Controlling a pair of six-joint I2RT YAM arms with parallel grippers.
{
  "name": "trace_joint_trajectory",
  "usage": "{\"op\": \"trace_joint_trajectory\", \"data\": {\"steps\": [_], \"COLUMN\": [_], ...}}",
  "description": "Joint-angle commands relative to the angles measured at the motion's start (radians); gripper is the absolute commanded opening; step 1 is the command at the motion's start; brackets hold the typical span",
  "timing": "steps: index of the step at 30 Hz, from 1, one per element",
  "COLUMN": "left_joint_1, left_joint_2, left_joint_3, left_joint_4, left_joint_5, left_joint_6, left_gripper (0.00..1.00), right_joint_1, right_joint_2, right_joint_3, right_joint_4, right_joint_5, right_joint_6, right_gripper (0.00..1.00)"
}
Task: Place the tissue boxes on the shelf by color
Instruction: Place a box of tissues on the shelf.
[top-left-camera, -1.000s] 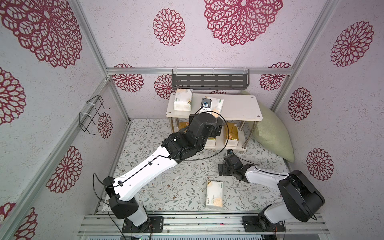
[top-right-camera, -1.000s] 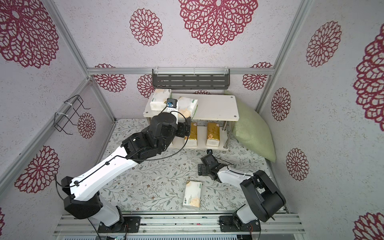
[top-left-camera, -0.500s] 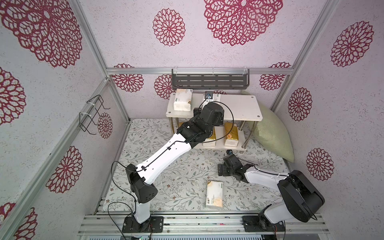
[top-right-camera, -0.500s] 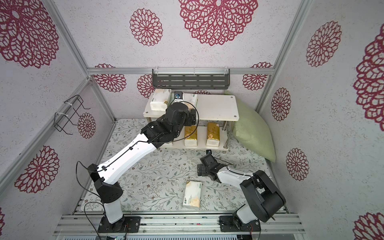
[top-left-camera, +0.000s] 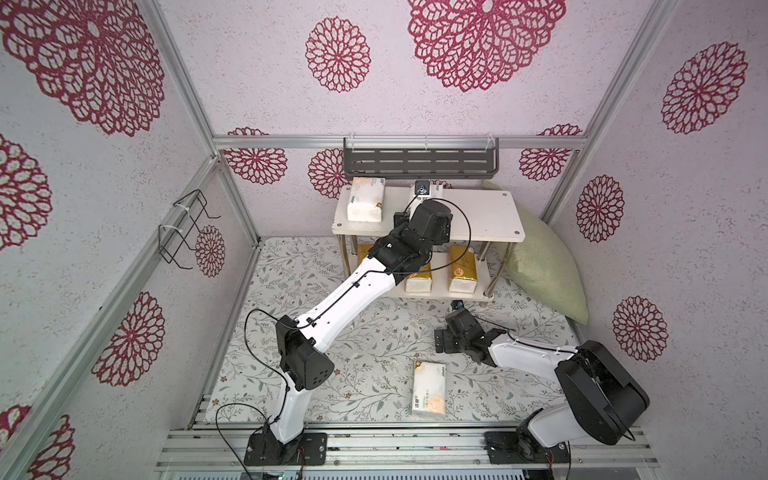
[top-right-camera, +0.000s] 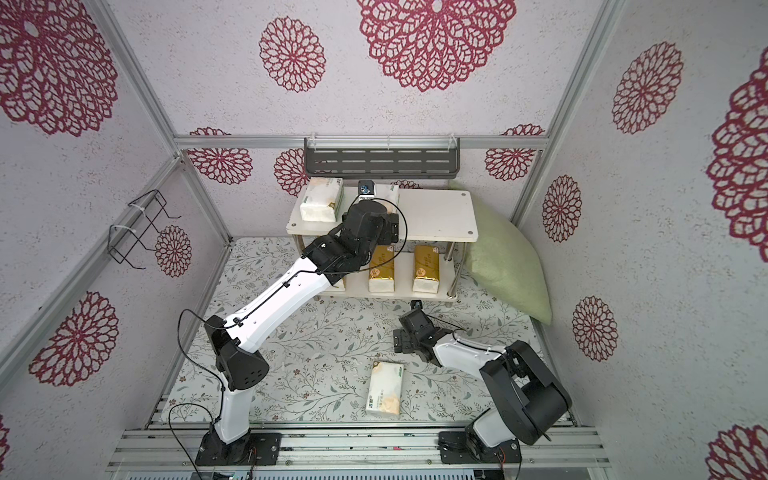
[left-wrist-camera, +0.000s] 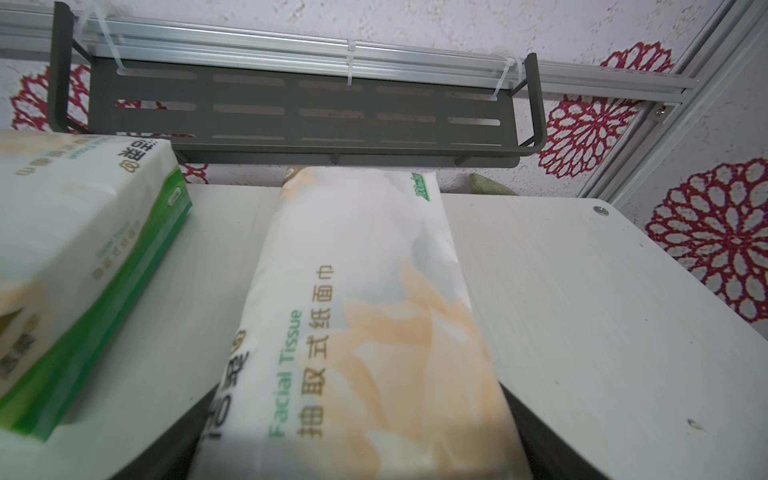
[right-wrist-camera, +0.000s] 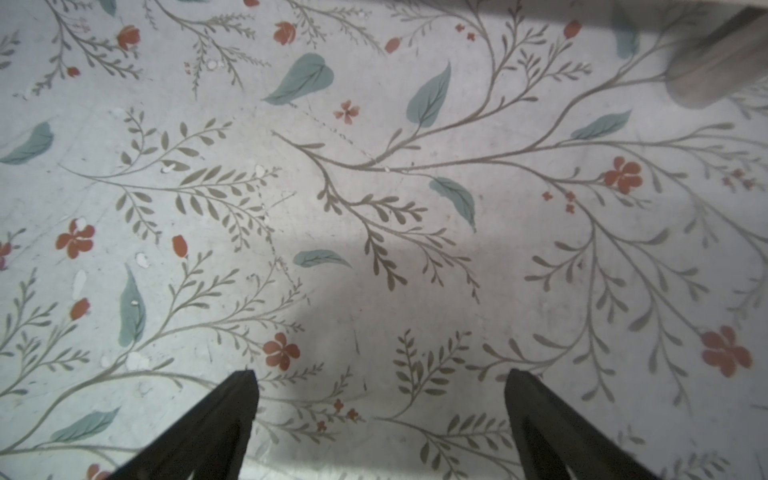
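Three white packs concern you, and two are up on the shelf (top-left-camera: 486, 216). Your left gripper (left-wrist-camera: 359, 399) is over the top board (left-wrist-camera: 582, 311), partly closed. Its dark fingers (left-wrist-camera: 530, 440) hug both long sides of the held white pack (left-wrist-camera: 365, 299). That pack looks to be resting flat on the board, with its long axis running straight out from the gripper toward the back wall. The other white pack (left-wrist-camera: 83, 249) lies just beside it on the robot's left. The two are roughly parallel, with a strip of bare board between them, so they are not touching. To the right, the board is bare. Gold packs (top-left-camera: 461, 266) sit on the lower board; two show plainly and a third is mostly hidden behind the arm.

I judge the coming move to be a release and a straight pull back along the pack's length. Go sideways and you may nudge the neighbour.

The last white pack (top-left-camera: 429, 388) lies on the floral mat (top-left-camera: 353, 353) near the base rail, with its long axis pointing toward the shelf. Your right gripper (right-wrist-camera: 380, 372) hangs over the mat just beyond it on the shelf side, jaws spread wide with nothing between them. It is much the nearer arm, and the pack lies back from it, toward the base.
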Motion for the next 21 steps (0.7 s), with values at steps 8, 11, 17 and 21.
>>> {"op": "trace_joint_trajectory", "data": {"steps": [8, 11, 17, 21], "left_joint_1": [0.020, 0.024, 0.031, 0.032], "left_joint_2": [0.040, 0.040, 0.013, -0.004], "left_joint_3": [0.065, 0.064, 0.034, 0.025], "left_joint_4": [0.001, 0.013, 0.048, 0.058], "left_joint_5": [0.031, 0.058, 0.107, 0.106], "left_joint_6": [-0.018, -0.021, -0.043, -0.037], "left_gripper": [1.00, 0.99, 0.97, 0.97], "right_joint_1": [0.013, 0.016, 0.019, 0.019], "right_joint_2": [-0.015, -0.012, -0.012, -0.010], "right_joint_3": [0.007, 0.007, 0.006, 0.007], "right_joint_4": [0.003, 0.005, 0.003, 0.005], "right_joint_5": [0.002, 0.000, 0.005, 0.005], "right_joint_6": [0.018, 0.020, 0.021, 0.023], "right_gripper": [0.99, 0.99, 0.99, 0.99]}}
